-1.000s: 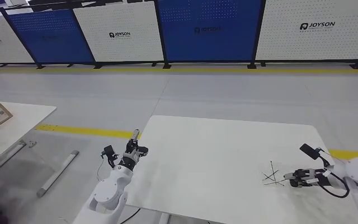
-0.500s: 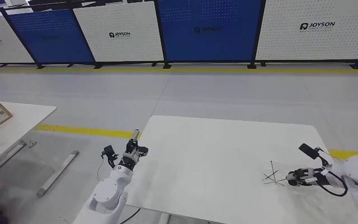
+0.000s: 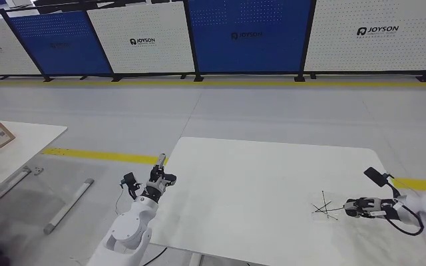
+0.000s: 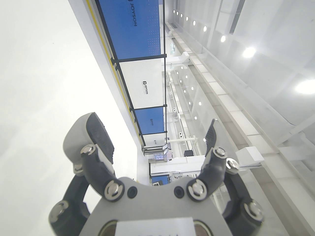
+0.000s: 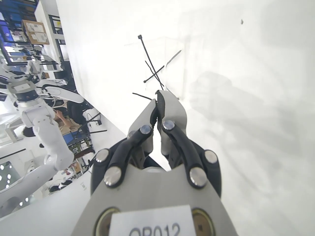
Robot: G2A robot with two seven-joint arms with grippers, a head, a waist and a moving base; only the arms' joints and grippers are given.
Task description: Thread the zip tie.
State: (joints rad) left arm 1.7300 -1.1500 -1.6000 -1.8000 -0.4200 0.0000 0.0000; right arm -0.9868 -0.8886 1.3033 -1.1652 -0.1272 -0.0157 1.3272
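Several thin black zip ties (image 3: pixel 323 207) lie crossed in a loose pile (image 5: pixel 153 72) near the right end of the white table (image 3: pixel 253 193). My right gripper (image 3: pixel 347 211) sits just right of that pile, low over the table. Its jaws are shut (image 5: pixel 157 96), and one black zip tie (image 5: pixel 141 96) sticks out sideways from the tips. My left gripper (image 3: pixel 160 163) is at the table's left edge, far from the ties. It is open with nothing between its fingers (image 4: pixel 155 128).
A clear plastic tray or sheet (image 5: pixel 183 57) lies under and beside the ties. A small dark speck (image 5: pixel 242 21) marks the tabletop. Another white table (image 3: pixel 26 136) stands off to the left across the floor.
My right gripper has shut its jaws, still close to the pile of ties. The left arm has not moved.
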